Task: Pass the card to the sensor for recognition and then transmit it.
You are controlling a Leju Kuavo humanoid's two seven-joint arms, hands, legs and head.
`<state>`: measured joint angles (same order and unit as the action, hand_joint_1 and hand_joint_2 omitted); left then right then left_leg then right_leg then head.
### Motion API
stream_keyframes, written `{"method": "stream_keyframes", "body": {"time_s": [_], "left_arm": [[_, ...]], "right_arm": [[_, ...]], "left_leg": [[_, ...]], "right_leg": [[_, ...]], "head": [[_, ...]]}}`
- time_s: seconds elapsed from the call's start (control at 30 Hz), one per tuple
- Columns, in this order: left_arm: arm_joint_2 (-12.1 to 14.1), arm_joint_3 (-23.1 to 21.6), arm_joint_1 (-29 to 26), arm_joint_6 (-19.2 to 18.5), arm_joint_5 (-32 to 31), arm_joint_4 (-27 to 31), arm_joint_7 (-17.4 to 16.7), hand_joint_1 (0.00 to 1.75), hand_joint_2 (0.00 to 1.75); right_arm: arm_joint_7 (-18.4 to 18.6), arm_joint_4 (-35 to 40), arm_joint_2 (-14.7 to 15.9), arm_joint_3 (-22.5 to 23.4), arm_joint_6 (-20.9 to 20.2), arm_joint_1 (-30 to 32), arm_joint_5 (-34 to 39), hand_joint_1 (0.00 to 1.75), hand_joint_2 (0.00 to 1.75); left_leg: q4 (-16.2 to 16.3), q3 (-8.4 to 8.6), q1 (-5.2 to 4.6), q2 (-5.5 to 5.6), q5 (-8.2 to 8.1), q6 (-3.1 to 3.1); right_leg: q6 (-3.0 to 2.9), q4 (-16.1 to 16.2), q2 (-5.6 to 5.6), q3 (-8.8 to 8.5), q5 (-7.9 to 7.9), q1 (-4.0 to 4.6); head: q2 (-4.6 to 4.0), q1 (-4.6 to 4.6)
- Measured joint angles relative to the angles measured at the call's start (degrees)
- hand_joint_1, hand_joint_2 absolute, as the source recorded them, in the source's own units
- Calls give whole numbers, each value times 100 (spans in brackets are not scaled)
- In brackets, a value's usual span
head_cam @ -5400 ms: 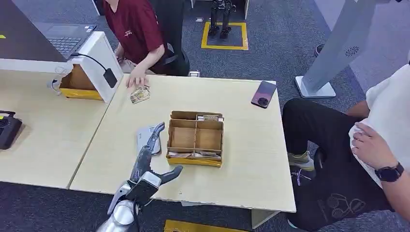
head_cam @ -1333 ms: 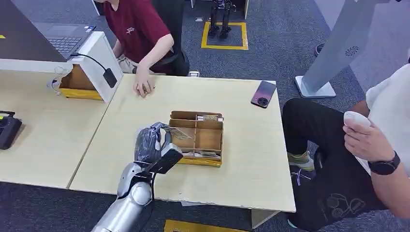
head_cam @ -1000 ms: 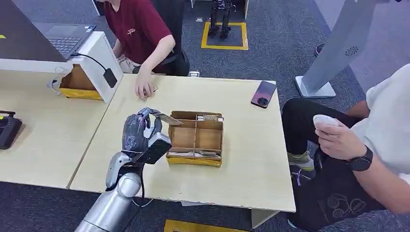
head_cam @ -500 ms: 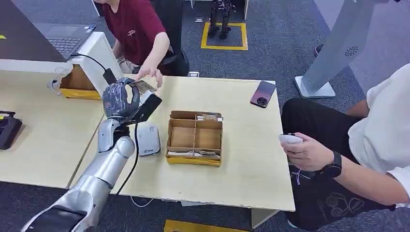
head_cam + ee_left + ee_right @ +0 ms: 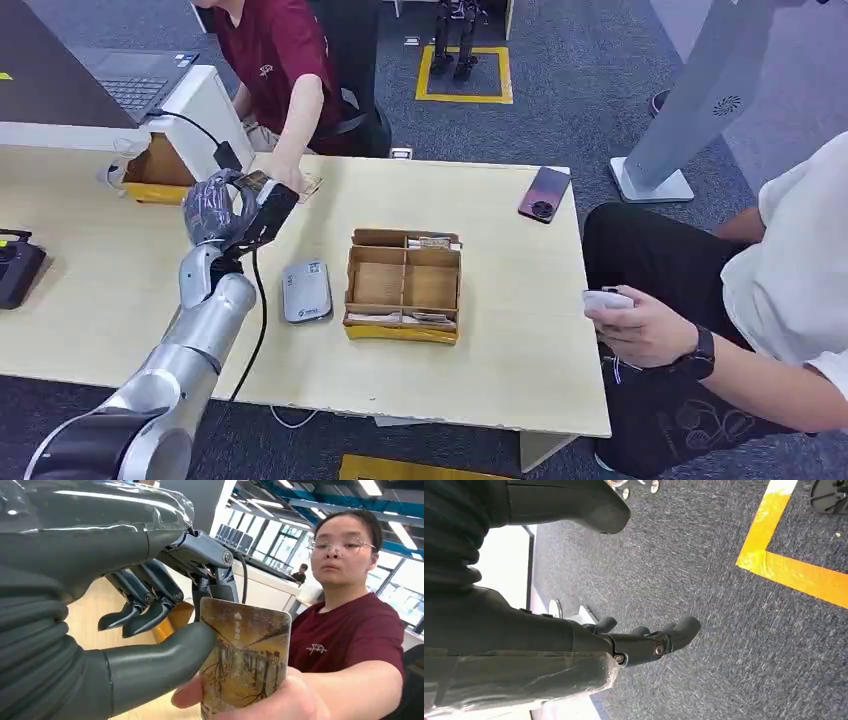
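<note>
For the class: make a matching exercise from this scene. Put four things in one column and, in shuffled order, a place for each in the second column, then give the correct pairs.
Things:
1. card
2. grey sensor
3. phone
4. cardboard tray

Places:
A. far right part of the table
B. middle of the table
C. pinched in the left hand, a person's hand also on it
D. flat on the table, left of the tray

Pairs: 1-C, 2-D, 3-A, 4-B
</note>
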<state>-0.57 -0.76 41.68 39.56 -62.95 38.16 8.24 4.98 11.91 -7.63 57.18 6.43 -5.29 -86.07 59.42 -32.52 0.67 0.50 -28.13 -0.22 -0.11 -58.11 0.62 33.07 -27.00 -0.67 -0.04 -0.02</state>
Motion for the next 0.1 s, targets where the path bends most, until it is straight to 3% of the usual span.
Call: {"method": "stream_keyframes", "body": {"time_s": [0.03,0.1], "left_arm": [[0,43,0,0,-26,-11,22,0,175],[-9,125,-9,0,-101,-11,81,0,175]], "right_arm": [[0,0,0,0,0,0,0,0,175],[2,0,2,0,0,1,0,0,175]], "left_leg": [[0,0,0,-1,0,0],[0,0,0,0,0,0]], "right_leg": [[0,0,1,0,0,0],[0,0,0,2,0,0]], "head": [[0,0],[0,0]]}}
